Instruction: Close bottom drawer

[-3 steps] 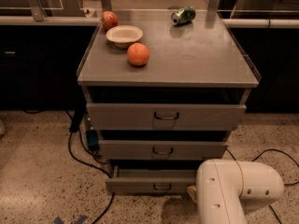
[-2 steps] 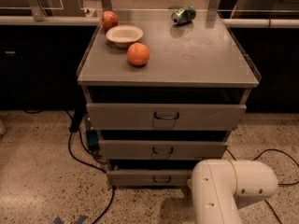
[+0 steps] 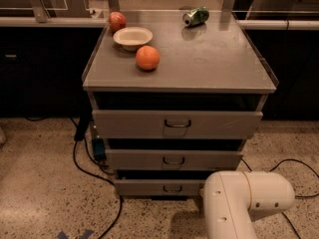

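Hiding the hand from view, the white arm housing (image 3: 246,200) sits low at the cabinet's right front corner, so I cannot tell whether the hand is apart or together. Just to its left and a little beyond lies the bottom drawer (image 3: 149,187), its flat front running left to right, its small loop handle (image 3: 172,188) near the arm. It looks nearly home under the middle drawer (image 3: 174,159). Any remaining push should go straight away from the hand, square to that front.
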Available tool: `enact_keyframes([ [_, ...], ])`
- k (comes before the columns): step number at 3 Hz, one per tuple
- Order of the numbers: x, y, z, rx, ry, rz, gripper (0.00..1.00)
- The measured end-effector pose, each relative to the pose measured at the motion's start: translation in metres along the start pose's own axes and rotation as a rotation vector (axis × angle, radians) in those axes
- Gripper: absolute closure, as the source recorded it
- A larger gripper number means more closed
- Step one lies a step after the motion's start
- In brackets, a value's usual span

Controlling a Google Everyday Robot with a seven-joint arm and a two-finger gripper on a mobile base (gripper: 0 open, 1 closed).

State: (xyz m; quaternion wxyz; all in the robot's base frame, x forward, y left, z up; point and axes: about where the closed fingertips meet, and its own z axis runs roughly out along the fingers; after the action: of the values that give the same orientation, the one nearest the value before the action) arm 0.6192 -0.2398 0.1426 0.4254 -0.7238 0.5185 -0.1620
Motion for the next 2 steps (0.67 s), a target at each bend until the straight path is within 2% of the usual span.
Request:
enact_keyframes([
  [1, 0.0012, -0.011, 0.0059, 0.012, 0.001, -0.018, 1.0],
  [2, 0.0012, -0.011, 0.0058, 0.012, 0.001, -0.018, 1.0],
])
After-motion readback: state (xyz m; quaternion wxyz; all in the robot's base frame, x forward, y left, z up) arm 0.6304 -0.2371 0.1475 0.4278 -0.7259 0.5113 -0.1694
